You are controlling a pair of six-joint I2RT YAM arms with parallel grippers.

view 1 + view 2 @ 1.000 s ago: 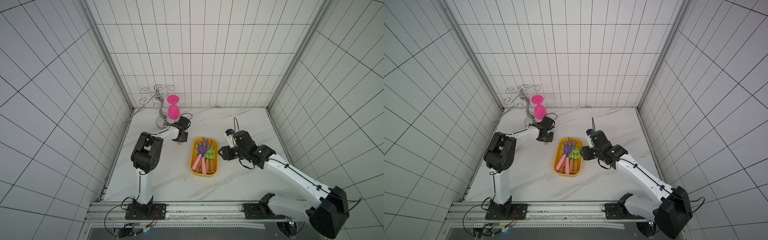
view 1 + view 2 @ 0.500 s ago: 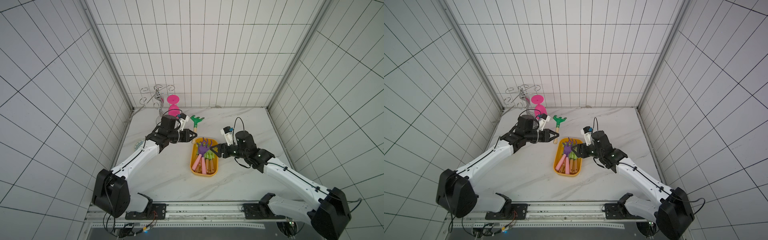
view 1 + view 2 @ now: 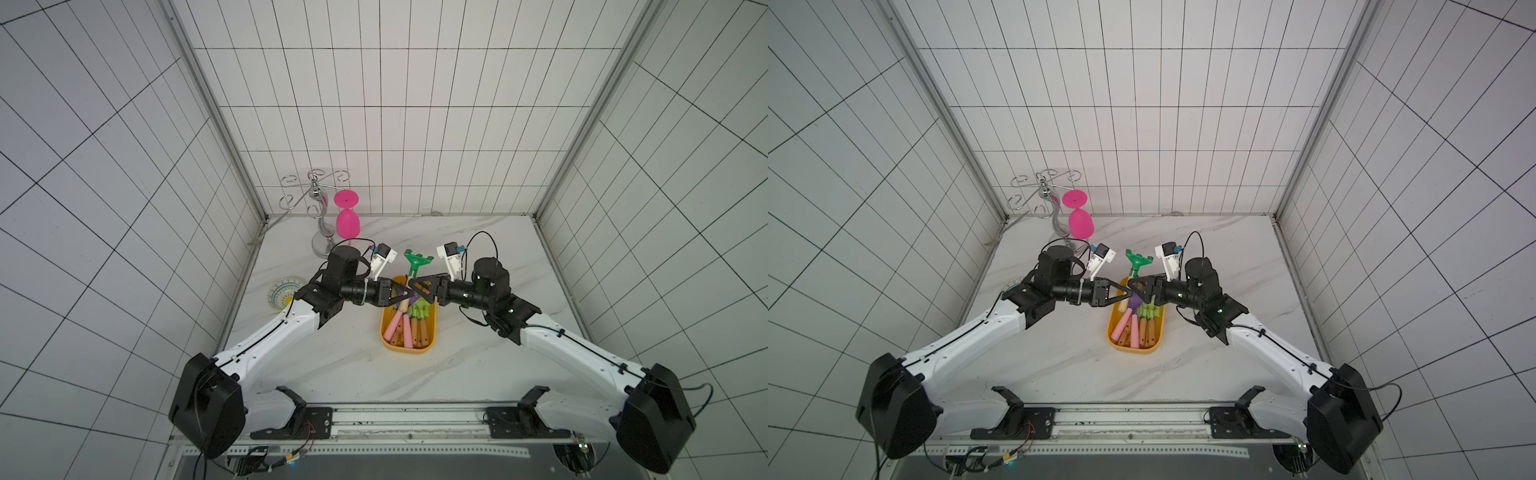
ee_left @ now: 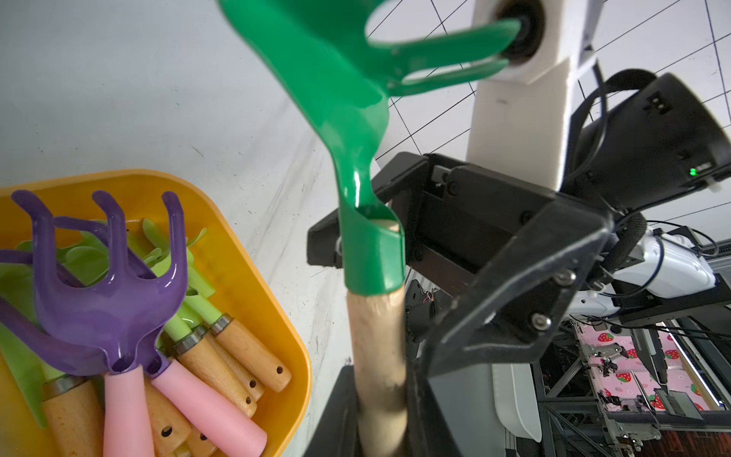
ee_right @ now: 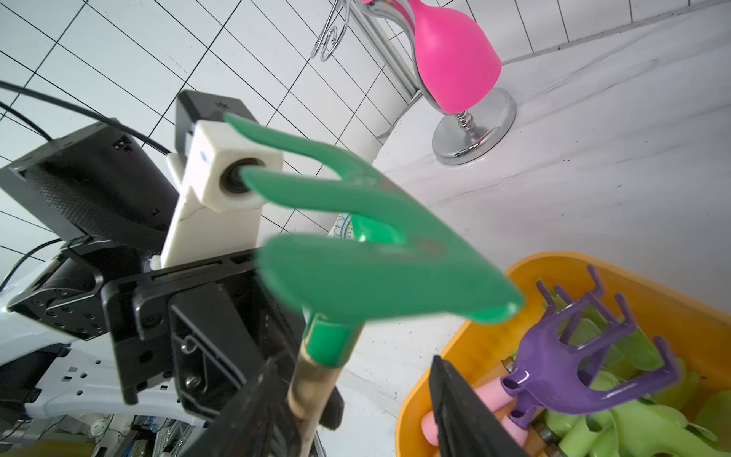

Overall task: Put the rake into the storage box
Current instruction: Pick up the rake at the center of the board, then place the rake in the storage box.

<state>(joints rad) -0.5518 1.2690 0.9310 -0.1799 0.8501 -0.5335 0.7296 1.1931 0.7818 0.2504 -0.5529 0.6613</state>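
Two grippers meet over the far end of the box (image 3: 408,347). The left gripper (image 3: 409,293) pinches the wooden handle of the green rake (image 3: 415,263), which stands nearly upright, head up. The right gripper (image 3: 415,286) brackets the same handle, jaws spread; contact cannot be told. The marble table (image 3: 478,365) around the box bears a patterned plate; the box already holds several tools.

The storage box (image 3: 408,348) sits mid-table (image 3: 478,365) with small garden tools (image 3: 405,328) lying in it. Over its far end the rake (image 3: 415,266) stands upright between the left pincer (image 3: 409,293) and right pincer (image 3: 415,286), seemingly gripped by the left. A glass rack (image 3: 320,216) stands far-left.
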